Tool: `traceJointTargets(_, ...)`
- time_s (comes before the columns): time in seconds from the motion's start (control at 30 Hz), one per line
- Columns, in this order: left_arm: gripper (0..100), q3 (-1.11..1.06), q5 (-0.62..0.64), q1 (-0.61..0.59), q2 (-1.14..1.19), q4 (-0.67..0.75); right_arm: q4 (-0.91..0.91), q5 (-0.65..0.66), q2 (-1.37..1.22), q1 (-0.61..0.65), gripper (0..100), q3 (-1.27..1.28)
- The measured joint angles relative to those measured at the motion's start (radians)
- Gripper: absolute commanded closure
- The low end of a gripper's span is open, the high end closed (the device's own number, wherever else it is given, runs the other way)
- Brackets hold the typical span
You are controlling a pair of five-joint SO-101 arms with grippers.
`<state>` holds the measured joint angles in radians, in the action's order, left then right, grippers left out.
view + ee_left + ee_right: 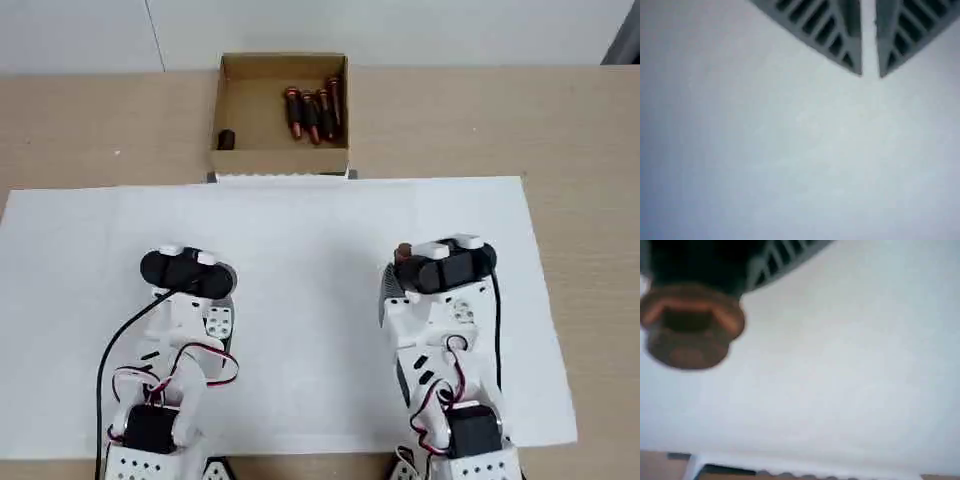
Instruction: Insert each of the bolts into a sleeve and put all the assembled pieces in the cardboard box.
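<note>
The cardboard box [232, 110] stands at the table's far side and holds several copper bolts in dark sleeves [312, 112]. One dark sleeve [227, 139] lies at its near left corner. My right gripper [715, 270] is shut on a copper bolt [690, 330] whose flanged head sticks out of a dark part, low over the white sheet. In the high view that bolt [403, 253] shows at the right gripper [420, 268]. My left gripper [871, 74] points down at the sheet with its fingers [840, 35] together and nothing between them; from above the left gripper [190, 270] hangs over the sheet's left half.
A white paper sheet [300, 290] covers the wooden table [90, 130] from the box to the arm bases. Bare sheet lies between the two arms and in front of the box.
</note>
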<state>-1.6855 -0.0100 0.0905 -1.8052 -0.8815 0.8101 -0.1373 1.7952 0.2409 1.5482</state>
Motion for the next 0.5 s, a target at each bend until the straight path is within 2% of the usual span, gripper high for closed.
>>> traceJointTargets(0.27, 99, 0.0, 0.0, 0.0, 0.0, 0.0, 0.015, -0.038, -0.046, 0.005, 99.6, -0.15)
traceJointTargets(0.5, 99, 0.0, 0.0, 0.0, 0.0, 0.0, 0.011, -0.107, -0.413, 0.002, 99.5, -0.445)
